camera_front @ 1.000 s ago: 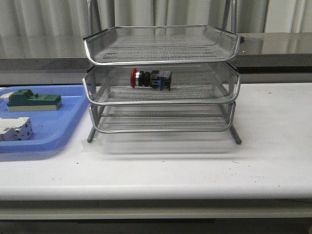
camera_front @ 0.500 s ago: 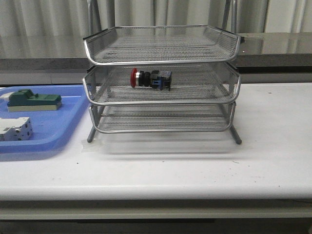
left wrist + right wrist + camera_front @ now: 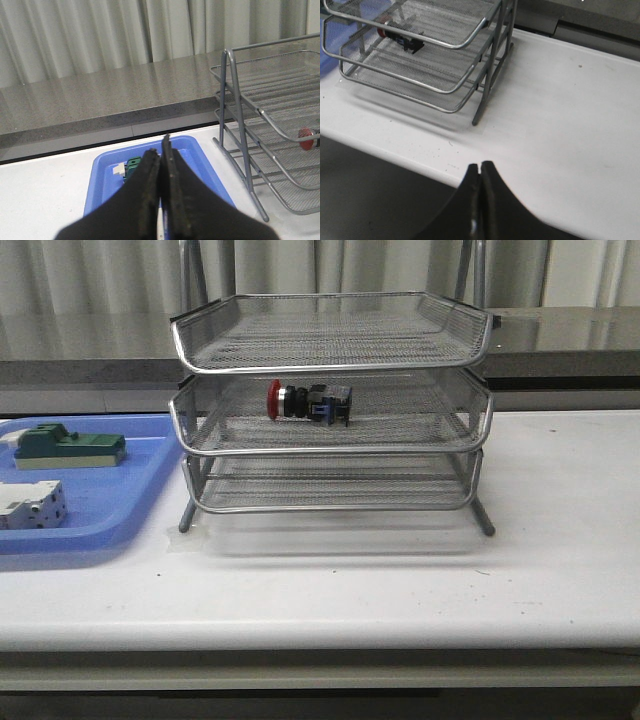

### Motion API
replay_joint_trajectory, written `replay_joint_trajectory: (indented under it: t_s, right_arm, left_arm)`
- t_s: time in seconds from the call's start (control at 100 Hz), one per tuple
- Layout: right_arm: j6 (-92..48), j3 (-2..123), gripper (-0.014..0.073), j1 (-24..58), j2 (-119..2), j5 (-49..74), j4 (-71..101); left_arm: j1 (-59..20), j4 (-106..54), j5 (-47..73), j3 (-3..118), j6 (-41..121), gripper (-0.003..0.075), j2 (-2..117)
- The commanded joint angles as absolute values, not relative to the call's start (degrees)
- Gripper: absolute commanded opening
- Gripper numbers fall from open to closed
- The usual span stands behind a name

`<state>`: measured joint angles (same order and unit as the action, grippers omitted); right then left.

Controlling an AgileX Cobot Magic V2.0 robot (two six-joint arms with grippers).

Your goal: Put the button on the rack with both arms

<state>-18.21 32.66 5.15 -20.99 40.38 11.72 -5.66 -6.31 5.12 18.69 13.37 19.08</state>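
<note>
Pale curtains and a grey stone ledge run behind the white table (image 3: 400,580), where the rack (image 3: 330,405) stands as the largest thing in view. The button (image 3: 308,402) lies on its side on the rack's middle shelf, left of the shelf's centre, its long axis running across the rack with the red cap toward the blue tray (image 3: 100,505) side. Nothing touches it.

Neither arm shows in the front view. The left gripper (image 3: 161,192) has its fingers (image 3: 148,200) pressed together with nothing between them, and points level toward the blue tray from in front of the table, well to the rack's left. The right gripper (image 3: 480,200) is likewise closed and empty, held back in front of the table, well away from the rack's right front leg. From the left wrist, only the red cap peeks out at the rack's middle shelf; from the right wrist, the whole button shows through the wire.

Judging by this, the placing looks done, and both arms appear pulled clear. The left gripper sits nearer the cap end.
</note>
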Motion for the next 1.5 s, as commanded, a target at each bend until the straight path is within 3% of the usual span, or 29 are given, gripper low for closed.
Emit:
replay_joint_trajectory:
  t_s: [0.0,0.28,0.59,1.0,1.49]
  right_arm:
    - [-17.59,32.6,-0.006,4.82,-20.28,31.91,11.86]
    - [-1.68,20.92,-0.006,4.82,-10.83,20.19,1.36]
    - [0.0,8.36,-0.006,4.82,1.95,11.53,0.6]
    - [0.0,-0.63,-0.006,4.82,1.62,1.71,0.84]
    - [0.0,-0.61,-0.006,4.82,1.62,2.05,1.28]
  left_arm:
    - [-5.52,-6.89,0.72,20.25,12.78,-0.002,19.45]
    - [-5.52,-6.89,0.72,20.25,12.78,-0.002,19.45]
    - [-5.52,-6.89,0.72,20.25,12.78,-0.002,19.45]
    - [-5.52,-6.89,0.72,20.25,12.78,-0.002,19.45]
    - [-5.52,-6.89,0.72,20.25,12.78,-0.002,19.45]
